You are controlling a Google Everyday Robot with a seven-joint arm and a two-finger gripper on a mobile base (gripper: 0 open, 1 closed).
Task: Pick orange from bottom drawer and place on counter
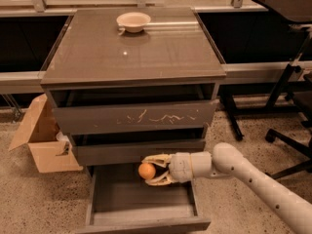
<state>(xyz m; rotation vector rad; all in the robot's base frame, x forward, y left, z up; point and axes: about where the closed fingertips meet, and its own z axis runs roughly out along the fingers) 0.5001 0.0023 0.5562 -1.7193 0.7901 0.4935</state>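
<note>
A cream bowl (133, 21) sits up top. An open cardboard box (44, 143) is on the floor (29, 204), left. A black chair (303, 101) stands right.

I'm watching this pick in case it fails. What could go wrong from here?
The gripper, its fingers shut on the orange, hangs over the open bottom drawer, just below the middle drawer front. Lifting straight up could knock the orange loose. Released on the glossy counter, the round fruit might roll off.

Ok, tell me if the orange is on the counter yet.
No, the gripper holds the orange over the open bottom drawer, below the counter.
</note>
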